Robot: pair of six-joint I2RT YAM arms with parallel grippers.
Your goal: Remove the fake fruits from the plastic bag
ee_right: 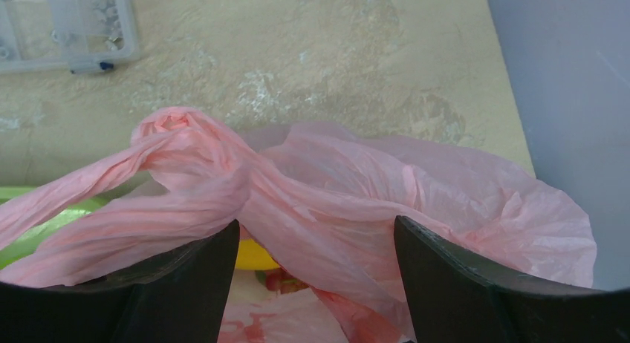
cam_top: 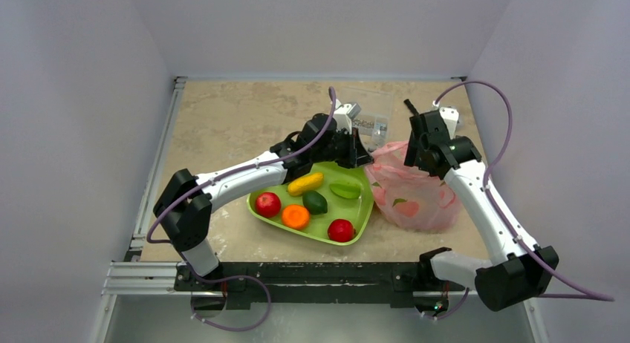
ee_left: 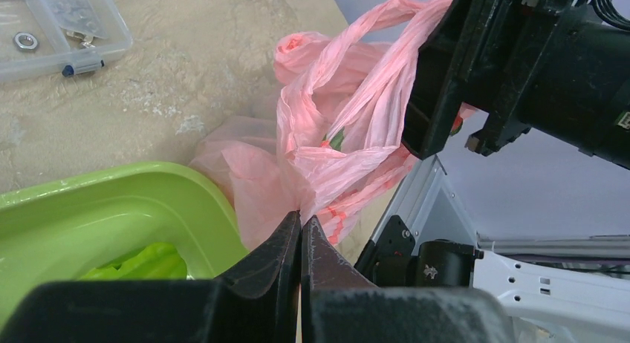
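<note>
Pink plastic bag on the tabletop, against the right edge of the green tray. Left gripper clenched on a fold of the bag beside the tray corner. Right gripper released, fingers spread either side of the twisted handle. Fake fruits inside the bag, only yellow and red-green patches visible. Clear parts box beyond.

Twisted handles span plastic bag mouth; tray alongside.
</note>
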